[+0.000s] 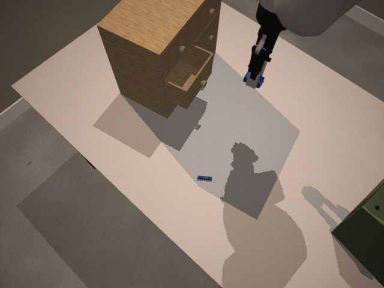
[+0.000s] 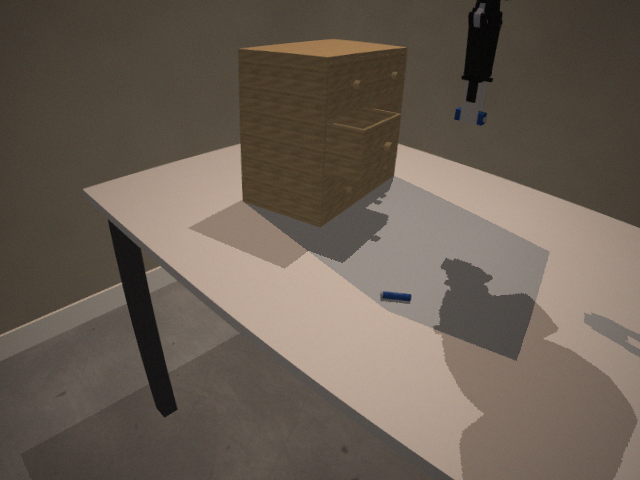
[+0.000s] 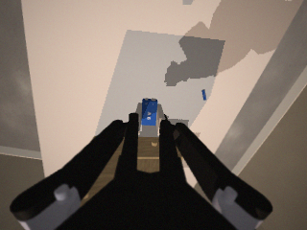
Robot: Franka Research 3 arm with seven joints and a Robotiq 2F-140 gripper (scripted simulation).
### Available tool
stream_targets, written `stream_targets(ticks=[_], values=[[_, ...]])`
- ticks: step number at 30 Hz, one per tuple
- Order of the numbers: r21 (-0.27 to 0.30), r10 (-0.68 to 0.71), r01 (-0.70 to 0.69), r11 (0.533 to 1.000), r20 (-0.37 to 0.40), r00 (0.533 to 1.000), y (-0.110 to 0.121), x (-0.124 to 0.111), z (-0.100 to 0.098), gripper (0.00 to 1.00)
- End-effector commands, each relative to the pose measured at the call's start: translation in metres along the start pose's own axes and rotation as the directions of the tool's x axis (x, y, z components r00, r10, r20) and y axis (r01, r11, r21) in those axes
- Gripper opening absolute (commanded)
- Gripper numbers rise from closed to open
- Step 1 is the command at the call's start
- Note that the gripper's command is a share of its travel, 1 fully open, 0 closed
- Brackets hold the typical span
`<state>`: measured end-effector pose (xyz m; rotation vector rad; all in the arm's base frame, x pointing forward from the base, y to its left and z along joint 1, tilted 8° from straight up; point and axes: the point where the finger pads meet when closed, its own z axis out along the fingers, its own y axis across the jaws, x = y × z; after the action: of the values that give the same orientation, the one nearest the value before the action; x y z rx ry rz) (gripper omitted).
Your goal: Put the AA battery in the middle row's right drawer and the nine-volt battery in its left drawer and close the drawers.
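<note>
The wooden chest [image 1: 161,52] stands at the back of the table, also seen in the exterior view [image 2: 320,129]. Its middle-row left drawer [image 1: 189,69] is pulled out partway and looks empty; the other drawers are in. My gripper [image 1: 254,81] hangs high above the table in front of the chest, a little off from the open drawer. It is shut on the blue nine-volt battery [image 3: 149,111], which sticks out past the fingertips [image 2: 470,116]. The blue AA battery [image 1: 204,177] lies flat on the table near its front edge, and shows in the exterior view [image 2: 396,296] and the wrist view [image 3: 203,94].
A dark green box [image 1: 366,235] sits at the table's right edge. The table's front edge runs close to the AA battery. The open drawer's wooden inside shows between my fingers in the wrist view [image 3: 146,160].
</note>
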<state>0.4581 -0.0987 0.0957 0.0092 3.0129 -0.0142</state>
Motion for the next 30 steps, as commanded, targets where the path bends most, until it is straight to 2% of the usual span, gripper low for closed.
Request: stream_targets(ticks=[1,3,4,20,21,30], values=[[-0.002,-0.013,0.013,1.0,-0.003,1.0,0.0006,0.0016,0.0001,0.14],[-0.002,-0.013,0.013,1.0,-0.003,1.0,0.0006,0.0016,0.0001,0.14],[-0.023,-0.017,0.017,1.0,-0.004,1.0,0.0033,0.0045,0.0016,0.14],[-0.023,-0.017,0.017,1.0,-0.004,1.0,0.0033,0.0045,0.0016,0.14],[-0.05,-0.023,0.023,0.998,-0.003,1.0,0.0068,0.008,0.0033,0.14],[-0.05,-0.023,0.023,0.998,-0.003,1.0,0.0068,0.008,0.0033,0.14]])
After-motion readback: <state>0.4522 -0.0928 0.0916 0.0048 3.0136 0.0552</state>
